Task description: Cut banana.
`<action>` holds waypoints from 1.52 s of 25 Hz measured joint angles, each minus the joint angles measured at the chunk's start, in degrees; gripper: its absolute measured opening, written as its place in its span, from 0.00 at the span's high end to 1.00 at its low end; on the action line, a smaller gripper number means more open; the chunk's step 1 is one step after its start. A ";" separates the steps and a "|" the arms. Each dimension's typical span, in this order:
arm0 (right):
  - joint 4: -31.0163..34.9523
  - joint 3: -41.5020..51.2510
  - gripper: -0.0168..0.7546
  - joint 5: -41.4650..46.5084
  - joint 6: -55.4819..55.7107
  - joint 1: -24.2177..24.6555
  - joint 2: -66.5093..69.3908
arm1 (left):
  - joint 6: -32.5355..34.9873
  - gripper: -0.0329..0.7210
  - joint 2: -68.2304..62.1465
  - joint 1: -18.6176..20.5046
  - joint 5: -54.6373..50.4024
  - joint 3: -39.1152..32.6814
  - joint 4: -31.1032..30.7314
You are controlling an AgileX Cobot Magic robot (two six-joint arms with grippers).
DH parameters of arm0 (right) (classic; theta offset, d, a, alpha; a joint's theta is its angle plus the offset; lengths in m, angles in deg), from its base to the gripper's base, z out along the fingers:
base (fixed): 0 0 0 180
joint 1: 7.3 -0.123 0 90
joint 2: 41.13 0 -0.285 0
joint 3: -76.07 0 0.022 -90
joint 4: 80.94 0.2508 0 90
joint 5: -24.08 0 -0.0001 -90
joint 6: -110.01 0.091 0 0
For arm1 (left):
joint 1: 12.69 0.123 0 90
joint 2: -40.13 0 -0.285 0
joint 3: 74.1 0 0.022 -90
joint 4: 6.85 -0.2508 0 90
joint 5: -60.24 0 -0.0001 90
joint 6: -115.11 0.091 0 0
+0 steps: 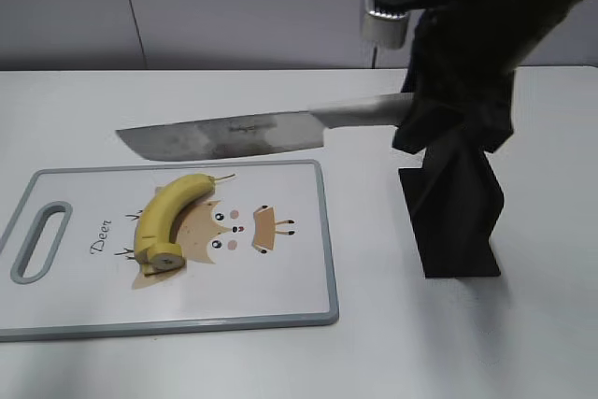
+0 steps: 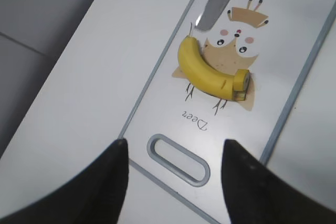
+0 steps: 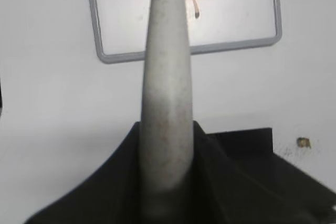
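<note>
The yellow banana [image 1: 170, 217] lies on the white cutting board [image 1: 280, 296], cut grey face toward the front, thin stem toward the back. It also shows in the left wrist view [image 2: 206, 72]. My right gripper [image 1: 425, 105] is shut on the grey handle of a large knife [image 1: 229, 135], held level in the air above the board's far edge, blade pointing left. The handle [image 3: 167, 93] fills the right wrist view between the jaws [image 3: 167, 182]. My left gripper [image 2: 173, 166] is open and empty, above the board's handle slot [image 2: 178, 159]; it is out of the exterior view.
A black knife stand [image 1: 453, 221] stands on the white table right of the board. The board has a grey rim and a deer drawing [image 1: 238, 226]. A grey wall runs behind the table.
</note>
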 joint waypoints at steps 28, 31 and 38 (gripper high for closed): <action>4.02 -13.71 0.77 0.32 -3.13 -8.48 12.92 | -2.37 0.79 -29.49 -14.93 0.45 6.54 -12.39; 4.20 -13.71 0.77 0.67 -3.30 -8.56 12.92 | -2.73 0.96 -29.72 -14.93 0.12 6.54 -12.51; 3.79 -14.14 0.77 0.37 -3.48 -8.56 15.28 | -3.61 0.97 -29.78 -14.93 0.77 6.82 -13.92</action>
